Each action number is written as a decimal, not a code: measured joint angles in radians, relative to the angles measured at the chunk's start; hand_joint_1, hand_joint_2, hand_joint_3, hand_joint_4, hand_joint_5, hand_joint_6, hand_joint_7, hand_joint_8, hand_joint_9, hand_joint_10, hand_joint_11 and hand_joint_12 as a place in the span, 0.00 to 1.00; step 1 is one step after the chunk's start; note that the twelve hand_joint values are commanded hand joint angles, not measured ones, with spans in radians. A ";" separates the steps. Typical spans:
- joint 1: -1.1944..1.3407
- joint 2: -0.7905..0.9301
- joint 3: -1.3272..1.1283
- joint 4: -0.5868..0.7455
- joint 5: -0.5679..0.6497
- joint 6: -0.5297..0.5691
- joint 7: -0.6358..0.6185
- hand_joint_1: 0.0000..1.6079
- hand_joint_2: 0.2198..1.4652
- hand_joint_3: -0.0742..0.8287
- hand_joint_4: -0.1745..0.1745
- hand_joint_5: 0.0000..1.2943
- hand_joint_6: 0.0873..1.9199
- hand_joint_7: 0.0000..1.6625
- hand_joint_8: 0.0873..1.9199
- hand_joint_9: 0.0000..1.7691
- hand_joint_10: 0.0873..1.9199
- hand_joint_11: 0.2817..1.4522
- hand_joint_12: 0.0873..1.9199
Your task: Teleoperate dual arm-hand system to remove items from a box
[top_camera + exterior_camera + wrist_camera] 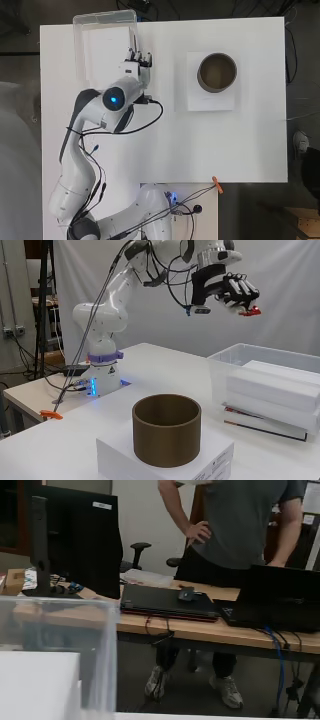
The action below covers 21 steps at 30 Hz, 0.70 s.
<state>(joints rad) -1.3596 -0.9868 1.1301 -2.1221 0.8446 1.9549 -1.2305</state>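
High above the table (250,150), the hand (235,292) hangs with fingers curled round a small red item (251,312). The clear box (260,385) sits at 11 o'clock in the overhead view, white blocks (272,387) inside; the brown cylinder (217,73) stands at 2 o'clock.

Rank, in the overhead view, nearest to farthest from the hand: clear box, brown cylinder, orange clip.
1. Clear box: beside the hand, at the table's far-left corner.
2. Brown cylinder: off to the right, on a white block.
3. Orange clip: at the near table edge.
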 joint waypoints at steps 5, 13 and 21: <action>-0.005 0.012 -0.074 -0.109 -0.018 0.041 -0.053 0.62 0.74 0.08 1.00 0.72 0.53 0.75 1.00 0.83 1.00 0.68 0.93; -0.111 0.114 -0.178 -0.250 -0.081 0.161 -0.167 0.63 0.72 0.08 1.00 0.75 0.49 0.78 1.00 0.86 1.00 0.72 0.92; -0.171 0.178 -0.180 -0.221 -0.152 0.177 -0.165 0.64 0.71 0.08 1.00 0.78 0.45 0.76 1.00 0.87 1.00 0.73 0.91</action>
<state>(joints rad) -1.5301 -0.8084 0.9500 -2.3431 0.6921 2.1316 -1.3959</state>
